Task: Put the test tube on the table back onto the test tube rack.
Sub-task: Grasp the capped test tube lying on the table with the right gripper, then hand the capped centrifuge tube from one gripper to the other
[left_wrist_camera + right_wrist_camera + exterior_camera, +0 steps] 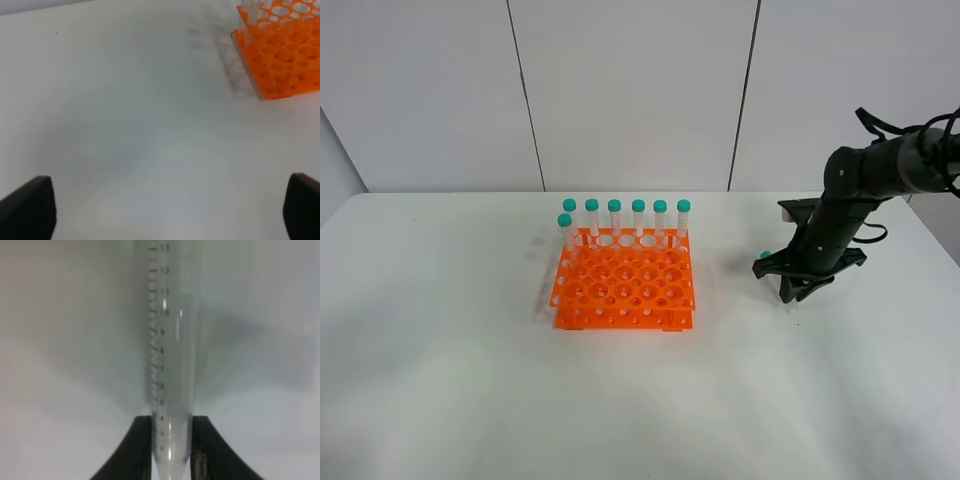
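Jaws on my right arm (840, 215) are pinching the test tube (170, 340) by its tapered tip, low at the surface (470, 400) right of the test tube rack (623, 285), left jaws spread; I am judging it light, slick, better gripped higher.

Orange rack (620, 318), white table (470, 380), seemingly teal-capped tube (765, 254)

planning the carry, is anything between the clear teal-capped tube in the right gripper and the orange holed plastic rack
Nothing visible. Only bare white tabletop lies between the clear teal-capped test tube, clamped in the right gripper, and the orange plastic rack. The other teal-capped tubes stand at its far side, leaving the nearer holes free.
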